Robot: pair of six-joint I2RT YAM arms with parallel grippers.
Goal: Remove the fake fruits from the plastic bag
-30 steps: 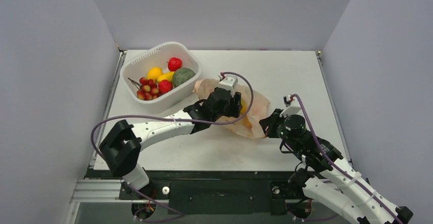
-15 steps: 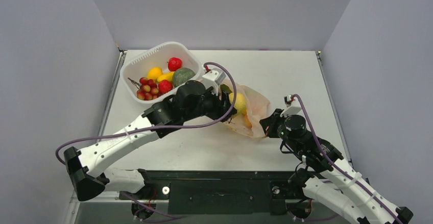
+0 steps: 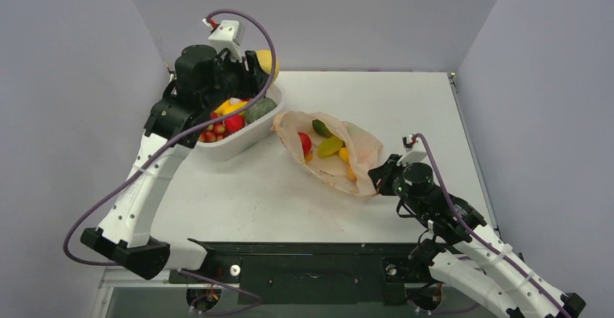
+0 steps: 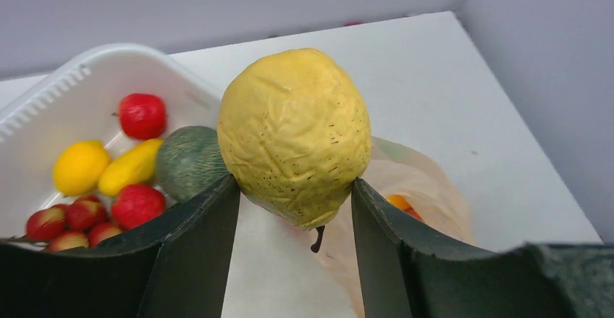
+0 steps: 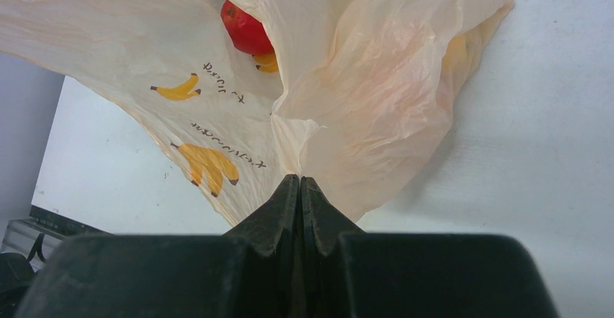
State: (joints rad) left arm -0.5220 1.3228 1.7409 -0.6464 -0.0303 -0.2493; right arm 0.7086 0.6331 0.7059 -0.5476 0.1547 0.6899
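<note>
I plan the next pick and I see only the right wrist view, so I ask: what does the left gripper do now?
Observer: The left gripper holds a yellow pear-shaped fruit between its fingers.
Operator: Is it over the plastic bag?
Observer: No. It is high up beside the white basket, apart from the bag.
Operator: Which fruits lie in the bag? I see a red fruit and something orange.
Observer: From above, there is also a dark green fruit and a lime fruit.
</note>
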